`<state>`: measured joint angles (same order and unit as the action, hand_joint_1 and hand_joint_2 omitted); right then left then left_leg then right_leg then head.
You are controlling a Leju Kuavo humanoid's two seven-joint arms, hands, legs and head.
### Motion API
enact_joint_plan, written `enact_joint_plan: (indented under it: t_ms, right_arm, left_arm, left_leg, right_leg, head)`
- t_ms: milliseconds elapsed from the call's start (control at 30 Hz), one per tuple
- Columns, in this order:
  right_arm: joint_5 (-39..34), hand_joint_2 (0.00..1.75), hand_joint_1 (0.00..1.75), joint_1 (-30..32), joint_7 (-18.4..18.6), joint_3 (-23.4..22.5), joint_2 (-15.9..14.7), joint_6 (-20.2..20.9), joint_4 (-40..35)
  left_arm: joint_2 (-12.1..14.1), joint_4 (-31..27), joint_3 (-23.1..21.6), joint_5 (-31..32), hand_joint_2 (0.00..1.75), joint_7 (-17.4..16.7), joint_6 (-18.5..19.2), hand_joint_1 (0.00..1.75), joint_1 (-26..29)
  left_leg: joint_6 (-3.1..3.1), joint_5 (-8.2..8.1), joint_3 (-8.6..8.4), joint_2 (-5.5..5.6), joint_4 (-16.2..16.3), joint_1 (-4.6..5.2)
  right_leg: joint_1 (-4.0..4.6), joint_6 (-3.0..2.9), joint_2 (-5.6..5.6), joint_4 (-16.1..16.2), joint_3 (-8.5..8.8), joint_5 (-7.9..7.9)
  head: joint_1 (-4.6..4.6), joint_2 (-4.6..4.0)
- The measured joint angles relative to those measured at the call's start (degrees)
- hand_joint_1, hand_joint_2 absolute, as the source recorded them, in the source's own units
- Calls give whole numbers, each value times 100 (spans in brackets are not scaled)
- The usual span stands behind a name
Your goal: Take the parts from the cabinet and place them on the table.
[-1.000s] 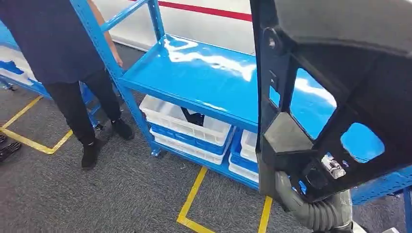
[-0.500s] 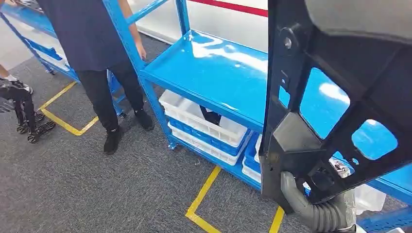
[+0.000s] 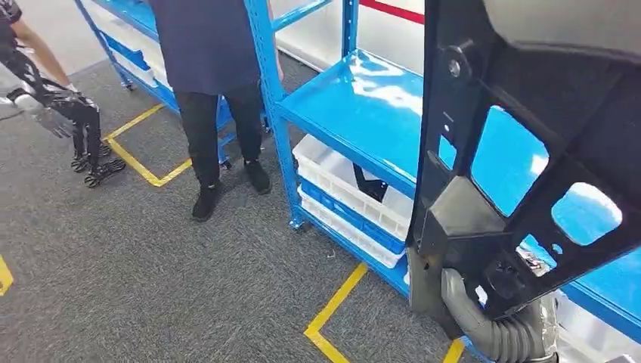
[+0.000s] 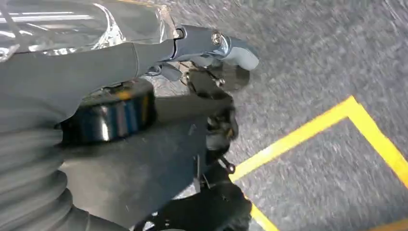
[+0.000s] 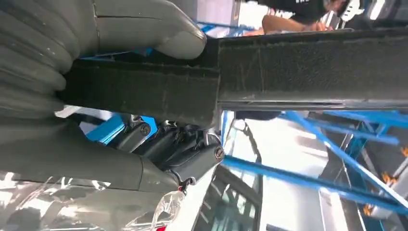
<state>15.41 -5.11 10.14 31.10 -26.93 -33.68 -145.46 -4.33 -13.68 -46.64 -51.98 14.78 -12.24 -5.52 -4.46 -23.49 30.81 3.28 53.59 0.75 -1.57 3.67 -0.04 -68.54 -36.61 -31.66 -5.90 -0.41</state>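
**Part in hand, carry under way**

Grey carpet (image 3: pixel 151 280) marked with yellow tape (image 3: pixel 336 302) spreads in front of a blue cabinet (image 3: pixel 363 106). Near right, the right hand (image 5: pixel 72 72) has its fingers (image 5: pixel 183 159) and thumb clamped round the black part (image 3: pixel 529 151), held upright close to the camera. The left hand (image 4: pixel 211 96) hangs over the floor; whether its fingers are open or curled I cannot tell. By my reading the carry step is in hand; next comes finding the desk and setting the part down. White bins (image 3: pixel 340 181) sit low in the cabinet. Far left stands a person (image 3: pixel 212 76).
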Motion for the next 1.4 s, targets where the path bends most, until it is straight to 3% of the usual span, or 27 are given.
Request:
enact_joint_plan:
  t_ms: [33, 67, 100, 233, 300, 333, 400, 433, 467, 533, 567, 600, 733, 767, 800, 833, 900, 933, 1000, 1067, 1100, 1133, 1233, 1267, 1300, 1333, 1400]
  right_arm:
    - [2, 175, 175, 1, -2, -4, 0, 7, 0]
    - [2, 175, 175, 7, -2, -7, 0, 7, 0]
    - [5, 175, 175, 9, -7, -7, -2, 7, 0]
    - [5, 175, 175, 6, -13, -13, -2, 7, 0]
    - [5, 175, 175, 11, -11, -18, -2, 7, 0]
    - [5, 175, 175, 14, -15, -18, -2, 7, -2]
    - [2, 175, 175, 8, -15, -18, -2, 13, 0]
    - [2, 175, 175, 7, -15, -18, -2, 31, 0]
    - [-2, 175, 175, 2, -15, -18, -2, 42, 0]
    - [-15, 175, 175, -48, -15, -15, -2, 70, 0]
    - [-35, 175, 175, -79, -15, -15, -2, 74, 0]
    - [-44, 175, 175, -93, -15, -15, -2, 81, 0]
    - [-52, 175, 175, -135, -20, -11, 2, 96, 28]
    - [-57, 175, 175, -140, -20, -13, 0, 96, 28]
    - [-68, 175, 175, -148, -20, -13, 0, 94, 39]
    - [-87, 175, 175, -152, -35, -13, 0, 90, 39]
    - [-133, 175, 175, -128, -31, -15, -2, 70, 57]
    - [-140, 175, 175, -118, -35, -15, -2, 61, 70]
    - [-164, 175, 175, -104, -46, -26, -2, 44, 79]
    - [-183, 175, 175, -94, -61, -44, -2, 26, 79]
    - [-186, 175, 175, -79, -66, -46, -2, 24, 81]
    - [-190, 175, 175, -79, -70, -48, -4, 24, 85]
    - [-203, 175, 175, -80, -74, -55, -4, 24, 90]
    - [-203, 175, 175, -83, -74, -59, -4, 24, 90]
    - [-201, 175, 175, -78, -74, -68, -9, 24, 90]
    - [-199, 175, 175, -67, -74, -79, -9, 24, 90]
    - [-194, 175, 175, -56, -70, -96, -11, 9, 92]
  left_arm:
    - [-2, 0, -4, 0, 175, -2, 0, 0, -2]
    - [0, 0, -11, 0, 175, -5, 0, 0, -4]
    - [4, 2, -15, 0, 175, -5, 0, 0, -20]
    - [20, 4, -55, -9, 175, 0, -9, 0, 12]
    - [33, 7, -72, -13, 175, 2, -11, 0, 11]
    - [33, 7, -85, -24, 175, 13, -11, 0, -4]
    - [35, 7, -96, -24, 175, 50, -7, 0, -11]
    - [35, 7, -98, -24, 175, 63, 2, 0, -4]
    - [35, 9, -103, -24, 175, 89, 7, 0, 4]
    - [35, 9, -103, -24, 175, 140, 11, 0, -1]
    - [37, 9, -105, -20, 175, 153, 11, 0, -7]
    - [42, 9, -105, -17, 175, 161, 11, 0, -15]
    - [42, 9, -105, -9, 175, 172, 13, 0, -2]
    - [37, 9, -105, -13, 175, 177, 11, 0, 9]
    - [39, 9, -107, -2, 175, 192, 13, 0, 9]
    - [42, 11, -107, -2, 175, 192, 13, 0, -14]
    - [31, 11, -116, 11, 175, 196, 17, 0, -24]
    - [28, 11, -120, 17, 175, 196, 17, 0, -20]
    - [28, 11, -136, 17, 175, 196, 15, 0, -12]
    - [28, 11, -151, 15, 175, 196, 15, 0, -13]
    - [31, 11, -153, 15, 175, 196, 15, 0, -16]
    - [28, 11, -155, -2, 175, 196, 9, 0, -23]
    - [28, 11, -177, -83, 175, 196, 11, 0, -3]
    - [31, 11, -179, -103, 175, 194, 11, 0, 3]
    - [26, 11, -181, -105, 175, 196, 11, 0, 10]
    - [20, 11, -186, -107, 175, 194, 11, 0, 3]
    - [13, 11, -190, -127, 175, 159, 11, 0, -11]
  left_leg:
    - [20, -14, -9, 68, 18, -14]
    - [64, -43, 3, 133, 62, -14]
    - [110, -91, 57, 187, 158, 27]
    - [172, -75, 121, 368, 155, -23]
    - [260, -329, 295, -65, 553, -4]
    - [301, -543, 509, -169, 995, -31]
    - [341, -881, 992, -242, 1927, -61]
    - [341, -882, 1117, -252, 2120, -72]
    - [326, -752, 1077, -261, 1989, -74]
    - [248, -276, 639, -309, 1072, -52]
    - [161, -47, 355, -476, 510, -2]
    - [95, -33, 207, -739, 168, 71]
    - [67, -16, 234, -529, 117, 116]
    - [54, 52, 140, -458, 14, 19]
    - [34, 60, 99, -402, -27, 35]
    - [7, 65, 93, -363, -26, 36]
    - [-18, 54, 78, -232, -25, 38]
    - [-21, 50, 79, -157, -17, 38]
    - [-11, 40, 63, -10, -7, 24]
    - [55, -8, 55, 137, 68, -14]
    - [109, -55, 97, 188, 138, -8]
    - [140, -91, 146, 237, 226, 14]
    - [180, -63, 171, 329, 189, -15]
    - [197, -95, 189, 334, 221, -38]
    - [239, -212, 247, 22, 405, -6]
    - [283, -388, 419, -148, 763, -18]
    - [337, -776, 929, -253, 1742, -51]
  right_leg:
    - [-22, 11, 48, 530, 242, 278]
    - [-60, 39, 221, 1056, 485, 496]
    - [-71, 18, 371, 1238, 554, 429]
    - [-66, -130, 148, 1227, 535, 458]
    - [-58, -172, 53, 1232, 553, 452]
    - [-46, -193, 3, 1232, 553, 447]
    - [-42, -207, -111, 1232, 556, 431]
    - [-40, -209, -168, 1231, 562, 420]
    - [-37, -208, -219, 1232, 574, 408]
    - [-19, -205, -322, 1235, 617, 379]
    - [-12, -199, -368, 1241, 645, 365]
    - [2, -178, -407, 1240, 663, 348]
    - [26, -77, -612, 1298, 726, 310]
    - [1, -49, -566, 1265, 740, 245]
    - [6, -47, -294, 1093, 698, 131]
    - [4, -63, -144, 713, 520, -90]
    - [8, -47, -24, -220, 43, -469]
    - [6, -31, -14, -505, -142, -503]
    - [-18, 7, -13, -170, -64, -160]
    - [-73, 62, 98, 838, 371, 390]
    - [-126, 95, 364, 1131, 505, 401]
    - [-101, 8, 324, 1146, 489, 413]
    - [-42, -94, 186, 1129, 482, 412]
    - [-81, -141, 106, 1145, 496, 422]
    - [-63, -163, 74, 1149, 517, 416]
    - [-55, -181, 16, 1149, 525, 404]
    - [-37, -204, -87, 1149, 530, 388]
  head:
    - [0, 0]
    - [2, 0]
    - [9, 0]
    - [4, 0]
    - [-7, 0]
    - [-2, 0]
    - [-4, 0]
    - [-2, 0]
    - [-4, 0]
    - [-4, 0]
    - [-2, 0]
    - [-2, 0]
    - [-4, 0]
    - [2, 2]
    - [15, 0]
    - [19, 0]
    - [33, 0]
    - [37, 0]
    - [35, 0]
    - [37, 0]
    - [42, 0]
    - [48, 0]
    - [39, 0]
    - [44, 0]
    - [37, 0]
    - [37, 0]
    - [37, 0]
